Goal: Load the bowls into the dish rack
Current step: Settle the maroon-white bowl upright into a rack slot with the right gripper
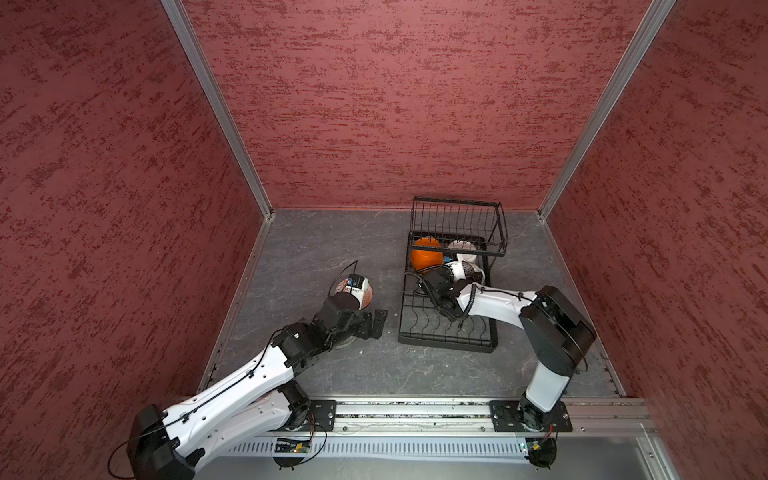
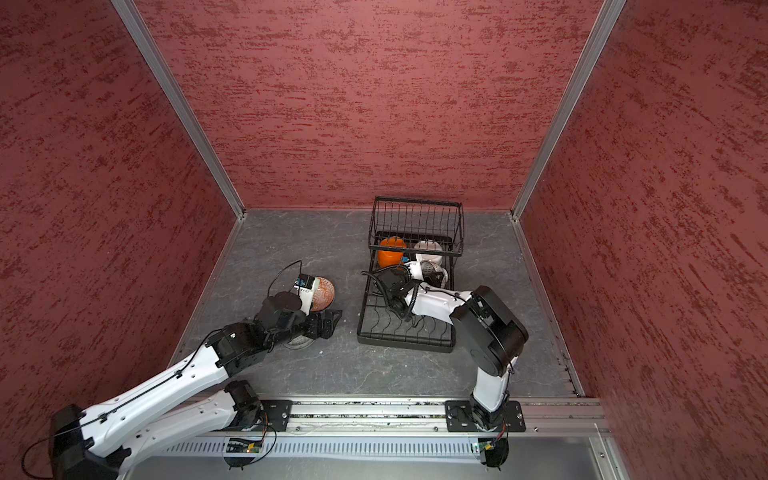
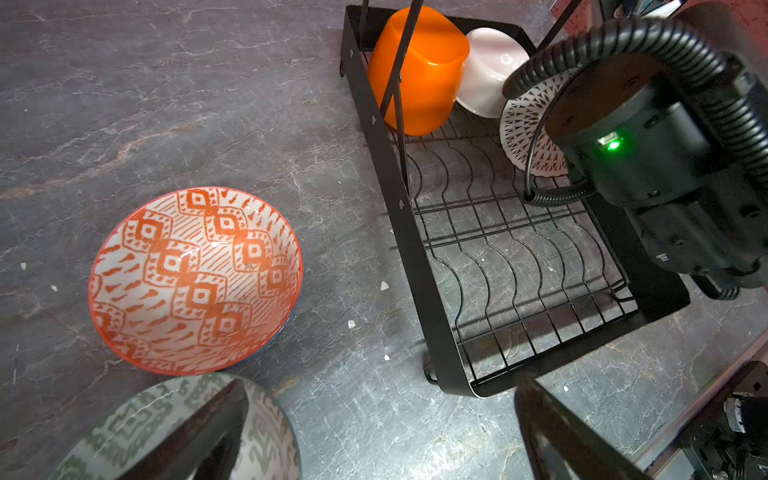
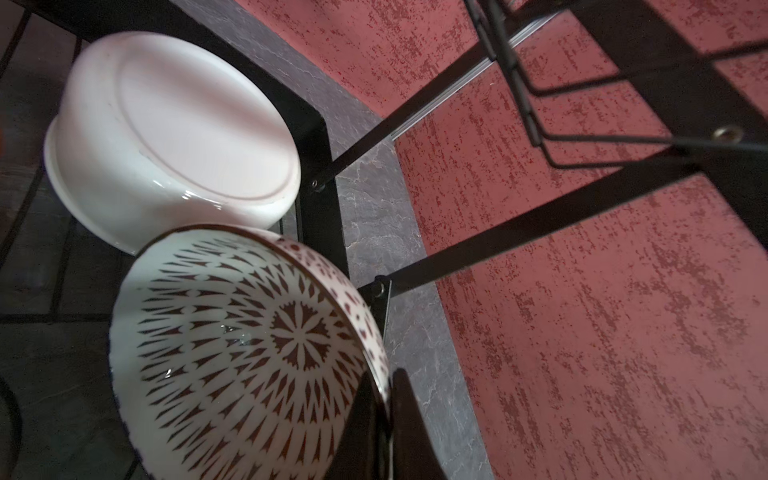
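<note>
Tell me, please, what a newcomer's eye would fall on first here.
The orange bowl, tipped over in the dish rack under its raised basket, stands out. Next come the red-orange patterned bowl upright on the table beside the rack, and the brown-patterned bowl gripped at its rim by the right end effector.

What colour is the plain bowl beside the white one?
Orange bowl; clearest in the left wrist view.

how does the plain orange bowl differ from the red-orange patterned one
The orange bowl is plain; the patterned bowl is white with red-orange diamonds. The orange bowl sits tipped in the dish rack, outside showing; the patterned bowl stands upright on the table, mouth up. Both are round bowls.
</note>
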`<state>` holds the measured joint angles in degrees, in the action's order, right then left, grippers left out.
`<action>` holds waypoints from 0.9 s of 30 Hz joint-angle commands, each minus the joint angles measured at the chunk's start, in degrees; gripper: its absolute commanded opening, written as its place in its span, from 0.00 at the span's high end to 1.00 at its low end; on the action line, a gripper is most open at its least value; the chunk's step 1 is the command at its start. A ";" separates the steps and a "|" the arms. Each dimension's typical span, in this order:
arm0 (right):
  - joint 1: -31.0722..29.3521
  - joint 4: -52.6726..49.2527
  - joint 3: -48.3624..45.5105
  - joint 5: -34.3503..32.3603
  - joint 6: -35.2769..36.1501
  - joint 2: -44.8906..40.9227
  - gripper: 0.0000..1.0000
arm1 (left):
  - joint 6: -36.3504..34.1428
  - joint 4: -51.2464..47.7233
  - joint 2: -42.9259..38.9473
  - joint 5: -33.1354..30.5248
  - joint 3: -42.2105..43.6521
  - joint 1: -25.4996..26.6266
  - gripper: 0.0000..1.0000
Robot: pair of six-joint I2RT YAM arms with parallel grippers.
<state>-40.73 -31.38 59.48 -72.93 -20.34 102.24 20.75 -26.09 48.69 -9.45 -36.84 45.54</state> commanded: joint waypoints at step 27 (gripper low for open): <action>-0.20 2.67 3.13 -3.40 1.85 5.43 1.00 | -0.71 0.27 -2.29 0.29 0.80 -0.98 0.00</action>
<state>-40.73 -31.97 62.22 -77.65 -19.77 107.07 20.75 -26.09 46.89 -9.26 -36.51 44.95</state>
